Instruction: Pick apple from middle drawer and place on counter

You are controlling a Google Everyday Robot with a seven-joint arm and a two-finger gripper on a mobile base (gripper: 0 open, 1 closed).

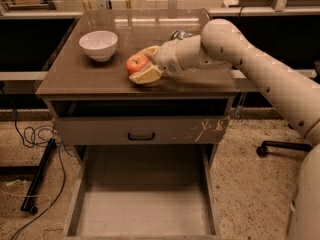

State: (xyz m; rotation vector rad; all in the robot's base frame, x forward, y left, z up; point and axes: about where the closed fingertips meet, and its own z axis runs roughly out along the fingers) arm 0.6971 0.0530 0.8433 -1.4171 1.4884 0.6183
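The red-orange apple (137, 64) rests on the grey-brown counter (85, 76), near its front middle. My gripper (141, 64) reaches in from the right; its two pale fingers (145, 76) sit above and below the apple and are opening. The middle drawer (145, 204) is pulled out below, and its bare floor holds nothing.
A white bowl (98, 44) stands on the counter's left. A green can (179, 34) shows partly behind my wrist. A closed drawer front with a dark handle (141, 135) and white scratches sits above the open drawer. Cables (30, 134) lie on the floor at left, and a chair base (280, 146) at right.
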